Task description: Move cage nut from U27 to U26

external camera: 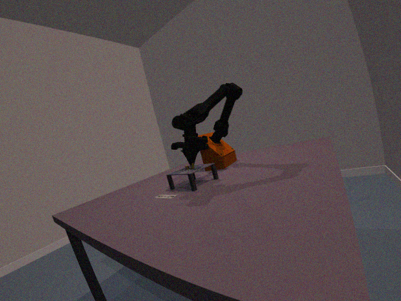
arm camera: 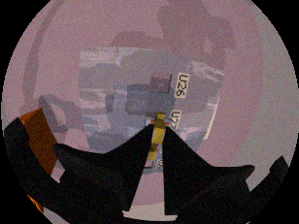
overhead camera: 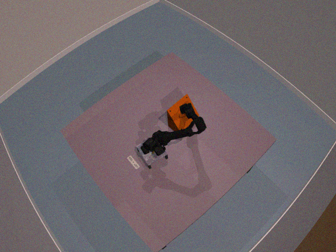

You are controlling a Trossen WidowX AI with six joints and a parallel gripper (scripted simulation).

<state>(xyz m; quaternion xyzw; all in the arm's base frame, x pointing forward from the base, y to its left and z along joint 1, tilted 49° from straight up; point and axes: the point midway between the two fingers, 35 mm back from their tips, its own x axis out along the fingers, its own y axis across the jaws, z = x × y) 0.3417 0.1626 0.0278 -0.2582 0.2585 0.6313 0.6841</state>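
The rail plate point(overhead camera: 149, 161) point(external camera: 182, 172) point(arm camera: 99, 103) looks mottled and grey; behind it, the orange base point(overhead camera: 176, 108) point(external camera: 224, 160) point(arm camera: 40, 140) seems matt, perhaps plastic.
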